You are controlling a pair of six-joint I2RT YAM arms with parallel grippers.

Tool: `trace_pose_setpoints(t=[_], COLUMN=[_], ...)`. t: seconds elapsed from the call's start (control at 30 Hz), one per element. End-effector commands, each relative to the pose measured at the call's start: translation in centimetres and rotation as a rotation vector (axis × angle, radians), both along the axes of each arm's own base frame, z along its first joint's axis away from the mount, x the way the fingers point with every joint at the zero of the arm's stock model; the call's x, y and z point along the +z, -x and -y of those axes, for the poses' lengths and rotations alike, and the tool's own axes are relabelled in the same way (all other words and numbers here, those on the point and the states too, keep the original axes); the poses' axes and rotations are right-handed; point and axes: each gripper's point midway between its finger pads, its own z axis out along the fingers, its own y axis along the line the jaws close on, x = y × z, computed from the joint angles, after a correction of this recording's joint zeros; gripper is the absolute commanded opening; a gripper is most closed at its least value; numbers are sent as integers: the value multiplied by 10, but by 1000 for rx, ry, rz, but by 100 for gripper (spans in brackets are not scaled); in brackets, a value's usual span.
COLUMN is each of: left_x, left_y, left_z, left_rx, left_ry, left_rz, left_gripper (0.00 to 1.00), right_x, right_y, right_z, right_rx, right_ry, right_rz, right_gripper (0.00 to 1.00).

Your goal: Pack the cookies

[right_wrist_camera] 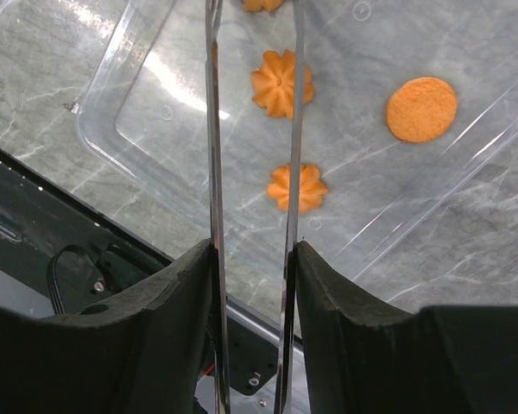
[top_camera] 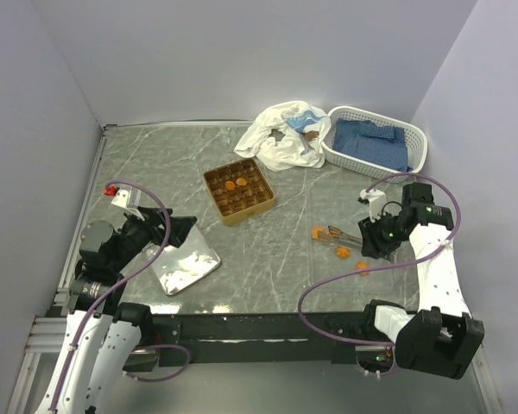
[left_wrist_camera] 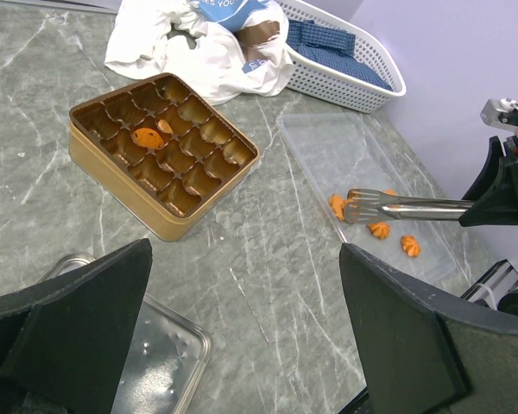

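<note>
R hand [right_wrist_camera: 252, 259] clamped on tongs [left_wrist_camera: 406, 205]; L hand [left_wrist_camera: 242, 332] wide apart. Most cookies [right_wrist_camera: 282, 82] sit in clear tray [right_wrist_camera: 138, 112] on desk [left_wrist_camera: 268, 259], two in tin [left_wrist_camera: 112, 177]. Prob light, brittle, so I'd pinch gently across rims w/ tong tips.

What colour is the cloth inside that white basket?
Blue cloth; clearest in the top external view.

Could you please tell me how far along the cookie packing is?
Two cookies already sit in the tin. The right pincer holds tongs over the clear tray, where at least four loose cookies remain to be moved.
</note>
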Motion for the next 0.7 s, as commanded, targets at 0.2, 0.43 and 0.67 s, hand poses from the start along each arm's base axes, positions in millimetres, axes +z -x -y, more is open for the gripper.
trace_pose_setpoints(t=[0.2, 0.43, 0.67], left_x=[7, 6, 7], left_y=[-2, -3, -3], left_z=[1, 1, 1], left_rx=[-10, -10, -12], left_ry=[-3, -3, -3], left_rz=[37, 34, 34], left_gripper=[97, 97, 97], right_x=[17, 35, 47], right_y=[-11, -17, -24], right_z=[3, 4, 0], right_rx=[-6, -8, -3], right_ry=[19, 23, 2], right_rz=[89, 138, 165], right_gripper=[39, 36, 35])
